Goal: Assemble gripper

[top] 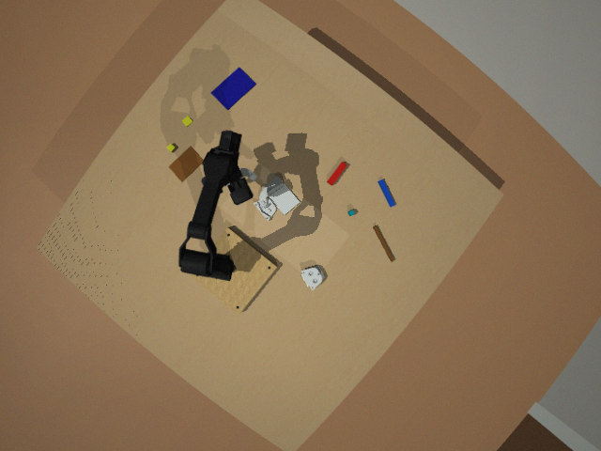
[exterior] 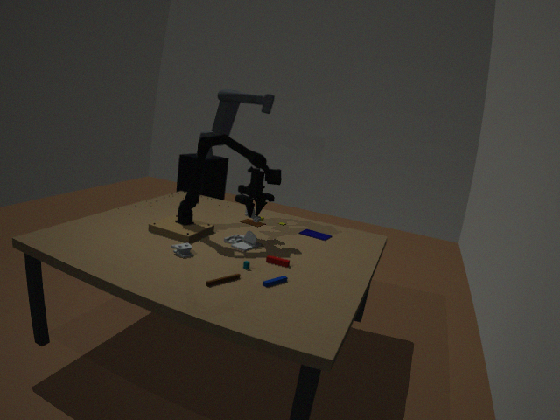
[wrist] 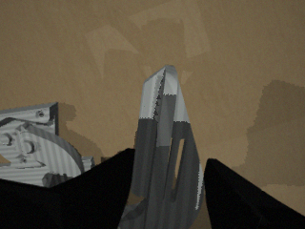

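My gripper (wrist: 170, 162) (exterior: 255, 215) is shut on a grey-white jaw (wrist: 164, 112) (top: 249, 174) (exterior: 256, 219), which points away from the fingers in the wrist view. It is held above the table, up and left of the white gripper base (top: 285, 199) (exterior: 244, 246) in the top view. A curved part, seemingly the other jaw (wrist: 54, 149), lies over the base at the left of the wrist view; whether it is on a pin I cannot tell. The white housing plate (top: 312, 277) (exterior: 182, 248) with two round holes lies apart, near the wooden mount.
The wooden arm mount (top: 233, 291) (exterior: 169, 231) is beside the base. A red block (top: 337, 173), a teal piece (top: 351, 212), a blue bar (top: 387, 193) and a brown bar (top: 383, 242) lie right. A brown sheet (top: 185, 164), yellow cubes (top: 187, 121) and a blue sheet (top: 234, 88) lie left and beyond.
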`<state>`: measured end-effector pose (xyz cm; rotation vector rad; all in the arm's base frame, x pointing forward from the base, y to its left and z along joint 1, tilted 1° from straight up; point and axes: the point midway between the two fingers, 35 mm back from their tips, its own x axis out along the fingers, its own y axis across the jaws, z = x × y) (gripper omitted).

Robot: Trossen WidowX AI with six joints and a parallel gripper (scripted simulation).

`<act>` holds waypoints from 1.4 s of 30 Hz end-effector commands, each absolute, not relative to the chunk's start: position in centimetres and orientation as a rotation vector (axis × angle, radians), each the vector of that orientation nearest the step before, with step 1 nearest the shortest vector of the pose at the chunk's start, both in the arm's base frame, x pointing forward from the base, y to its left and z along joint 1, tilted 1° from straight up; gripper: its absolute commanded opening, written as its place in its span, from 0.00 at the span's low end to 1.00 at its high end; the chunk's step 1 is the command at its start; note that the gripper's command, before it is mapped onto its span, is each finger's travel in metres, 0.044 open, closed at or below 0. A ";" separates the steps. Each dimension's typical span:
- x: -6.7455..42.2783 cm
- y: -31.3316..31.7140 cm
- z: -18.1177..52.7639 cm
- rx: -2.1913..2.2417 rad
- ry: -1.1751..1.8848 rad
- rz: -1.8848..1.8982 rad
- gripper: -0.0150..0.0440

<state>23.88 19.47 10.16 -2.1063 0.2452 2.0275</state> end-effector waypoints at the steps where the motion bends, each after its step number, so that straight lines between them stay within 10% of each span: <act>1: 23.7 18.8 10.0 -2.052 0.334 1.991 0.48; 42: 23.1 14.1 10.1 -1.485 0.981 1.450 0.48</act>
